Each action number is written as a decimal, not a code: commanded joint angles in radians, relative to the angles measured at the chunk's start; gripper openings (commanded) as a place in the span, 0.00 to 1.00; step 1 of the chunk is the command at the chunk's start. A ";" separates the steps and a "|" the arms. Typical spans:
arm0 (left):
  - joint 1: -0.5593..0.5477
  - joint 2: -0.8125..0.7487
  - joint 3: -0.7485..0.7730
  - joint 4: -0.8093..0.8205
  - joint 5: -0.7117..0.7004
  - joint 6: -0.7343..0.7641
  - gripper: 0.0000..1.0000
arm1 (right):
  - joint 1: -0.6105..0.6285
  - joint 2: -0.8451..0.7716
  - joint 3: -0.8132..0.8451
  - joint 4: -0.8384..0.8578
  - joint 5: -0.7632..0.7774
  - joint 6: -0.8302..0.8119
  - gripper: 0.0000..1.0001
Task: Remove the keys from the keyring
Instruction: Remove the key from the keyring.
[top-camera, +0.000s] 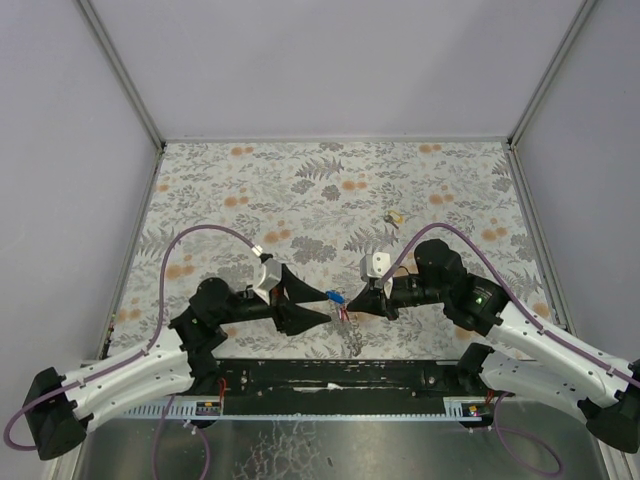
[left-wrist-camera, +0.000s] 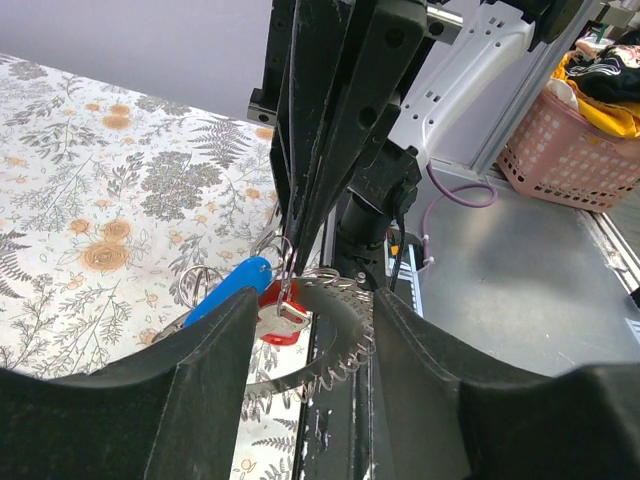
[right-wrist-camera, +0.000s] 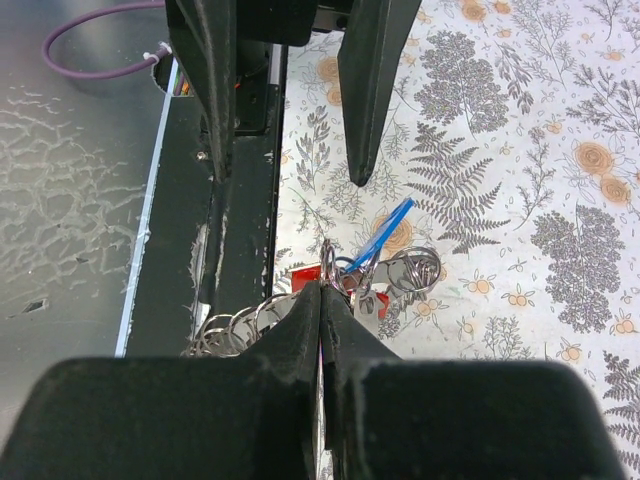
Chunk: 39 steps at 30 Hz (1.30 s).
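Note:
The keyring (left-wrist-camera: 338, 352), a flat grey ring with a coiled edge, hangs high above the table's near edge. My right gripper (right-wrist-camera: 322, 296) is shut on it, pinching where a small wire loop (left-wrist-camera: 284, 251) joins it. A blue key (left-wrist-camera: 226, 291), a red key (left-wrist-camera: 272, 328) and a silver key (left-wrist-camera: 291, 313) dangle there; from above the keys (top-camera: 336, 297) show between the two grippers. My left gripper (left-wrist-camera: 312, 335) is open, its fingertips just short of the keyring. The coiled edge (right-wrist-camera: 236, 323) shows left of my right fingers.
A small yellowish key (top-camera: 393, 217) lies alone on the floral tablecloth (top-camera: 300, 190), farther back. A black rail (top-camera: 330, 375) runs along the near edge under the grippers. A pink basket (left-wrist-camera: 565, 140) stands off the table. Purple cables (top-camera: 200, 235) loop over both arms.

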 joint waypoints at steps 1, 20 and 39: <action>0.009 0.041 0.003 0.072 0.017 0.017 0.47 | 0.000 -0.010 0.035 0.062 -0.034 -0.002 0.00; 0.009 0.189 0.025 0.203 0.065 -0.050 0.39 | 0.000 0.003 0.026 0.086 -0.043 0.006 0.00; 0.009 0.231 0.042 0.215 0.070 -0.067 0.04 | 0.011 0.019 0.020 0.103 -0.034 0.007 0.00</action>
